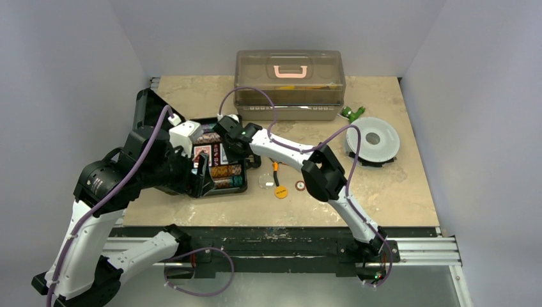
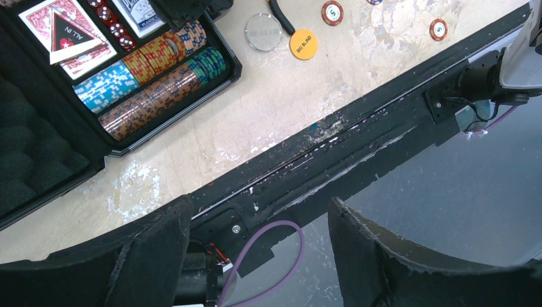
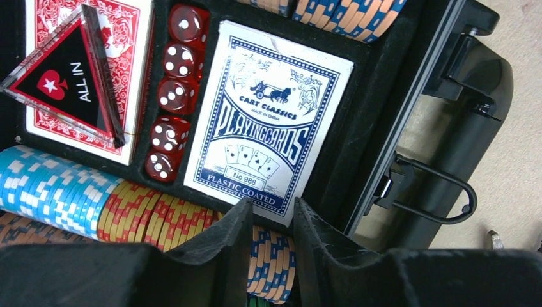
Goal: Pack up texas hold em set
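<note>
Case [image 3: 390, 96] lies open, table's left, long side near-to-far, handle facing right. My right gripper [image 3: 273, 211] sits narrowed over the chip row [image 3: 271, 262], grip unclear; my left gripper [image 2: 259, 206] gapes wide, empty.

Left end effector [image 2: 259, 214] wide apart

Open case [image 1: 244, 184] stands left of centre on the counter [image 1: 396, 192], its lid [image 1: 148, 109] laid back to the left rear. Inside, dice [image 3: 171, 89] lie in a row between two card decks [image 3: 265, 121]. A triangular marker [image 3: 64, 73] rests on one deck, with chip rows [image 2: 147, 77] nearer. Pliers [image 1: 275, 171] and loose chips [image 1: 280, 191] lie just right of the case. A lidded box [image 1: 289, 83] sits at the rear.
</note>
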`<state>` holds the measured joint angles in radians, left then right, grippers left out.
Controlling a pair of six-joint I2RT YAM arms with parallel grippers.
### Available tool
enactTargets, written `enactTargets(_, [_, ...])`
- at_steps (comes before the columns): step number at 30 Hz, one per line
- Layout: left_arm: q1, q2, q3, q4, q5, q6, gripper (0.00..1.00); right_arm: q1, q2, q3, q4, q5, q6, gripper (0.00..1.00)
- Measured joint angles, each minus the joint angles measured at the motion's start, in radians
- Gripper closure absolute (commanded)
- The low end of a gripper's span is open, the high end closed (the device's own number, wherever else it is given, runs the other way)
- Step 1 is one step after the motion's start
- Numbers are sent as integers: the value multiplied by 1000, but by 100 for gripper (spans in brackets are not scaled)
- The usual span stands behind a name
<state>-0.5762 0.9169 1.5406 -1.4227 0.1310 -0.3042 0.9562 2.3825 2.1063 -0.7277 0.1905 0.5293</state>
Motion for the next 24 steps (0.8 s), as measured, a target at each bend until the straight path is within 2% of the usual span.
enactTargets(15, [0, 9, 0, 0, 0, -28, 25, -2, 18, 20, -8, -30, 9, 72])
enactTargets(16, [0, 8, 0, 0, 0, -34, 25, -3, 18, 20, -10, -31, 9, 71])
enactTargets(20, [0, 6, 0, 3, 0, -55, 25, -5, 34, 70, -46, -51, 1, 52])
enactTargets(24, [0, 6, 0, 27, -2, -87, 25, -18, 30, 141, -79, -92, 1, 45])
